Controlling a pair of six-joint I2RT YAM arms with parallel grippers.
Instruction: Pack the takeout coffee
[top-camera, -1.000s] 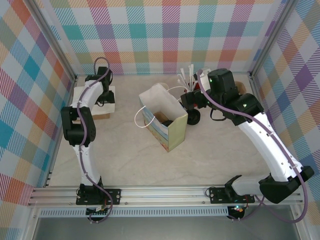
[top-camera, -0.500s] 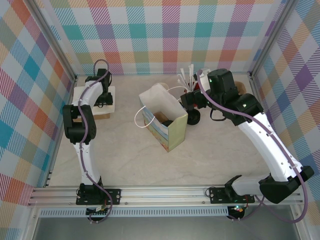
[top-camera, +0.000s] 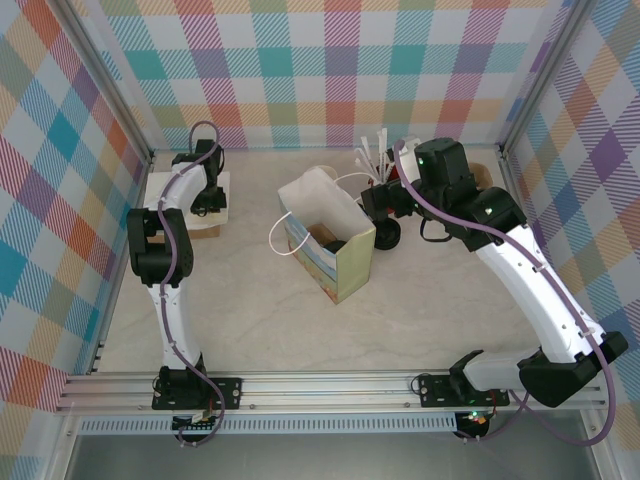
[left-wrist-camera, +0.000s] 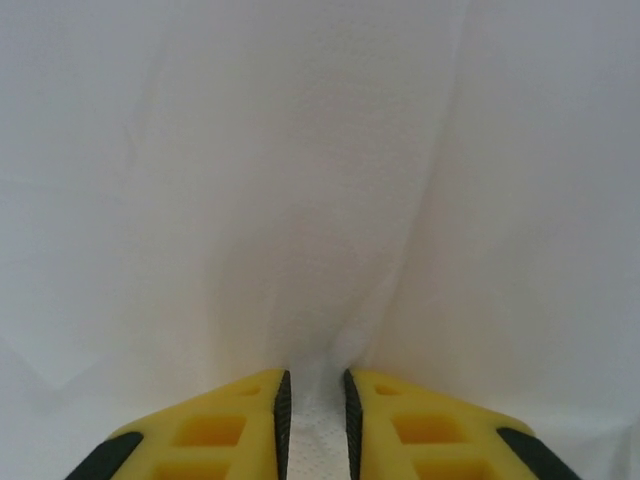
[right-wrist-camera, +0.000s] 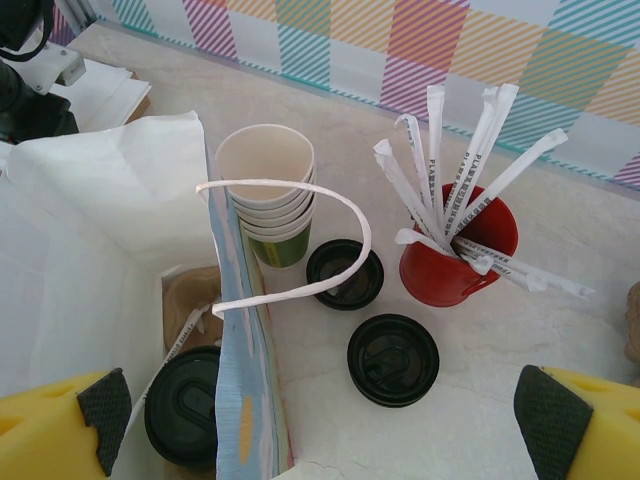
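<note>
The takeout coffee (right-wrist-camera: 185, 405) stands inside the open paper bag (right-wrist-camera: 240, 400) on a brown pulp tray (right-wrist-camera: 190, 295). I see only its black lid; its wall is hidden. My right gripper (right-wrist-camera: 320, 430) hangs wide open above the bag's edge and the loose lids, holding nothing. In the top view that gripper (top-camera: 380, 208) is beside the bag (top-camera: 335, 250). My left gripper (left-wrist-camera: 315, 375) is pressed down on a white napkin (left-wrist-camera: 320, 200), its yellow fingers pinching a raised fold of the tissue. From above, the left gripper (top-camera: 205, 198) sits on the napkin stack (top-camera: 218, 185) at the far left.
A stack of pale green cups (right-wrist-camera: 268, 190) stands just behind the bag. Two black lids (right-wrist-camera: 345, 273) (right-wrist-camera: 393, 358) lie on the table beside it. A red cup (right-wrist-camera: 460, 255) holds several white wrapped sticks. The bag's white handle (right-wrist-camera: 300, 200) loops over the cups.
The left gripper's jaws have closed in on the napkin, and the left arm has shifted slightly. The right arm and the bag have not moved.
</note>
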